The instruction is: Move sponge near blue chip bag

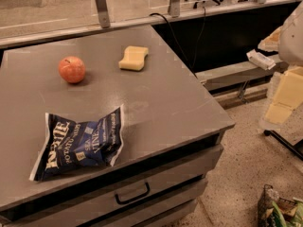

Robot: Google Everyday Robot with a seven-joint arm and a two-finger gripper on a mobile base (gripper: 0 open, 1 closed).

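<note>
The pale yellow sponge (133, 58) lies flat on the grey table top (161, 103), toward the back, right of centre. The dark navy blue chip bag (80, 143) with white lettering lies crinkled near the table's front left edge. The two are well apart. My arm and gripper (283, 96) show as white and pale yellow parts at the right edge of the camera view, off the table, above the floor and far from the sponge. Nothing shows in the gripper.
A round orange-red apple (72, 69) sits left of the sponge. The table has drawers with a black handle (133, 193) in front. A black cable (182, 41) runs off the back right corner. A railing (102, 6) stands behind. A basket (279, 209) is on the floor.
</note>
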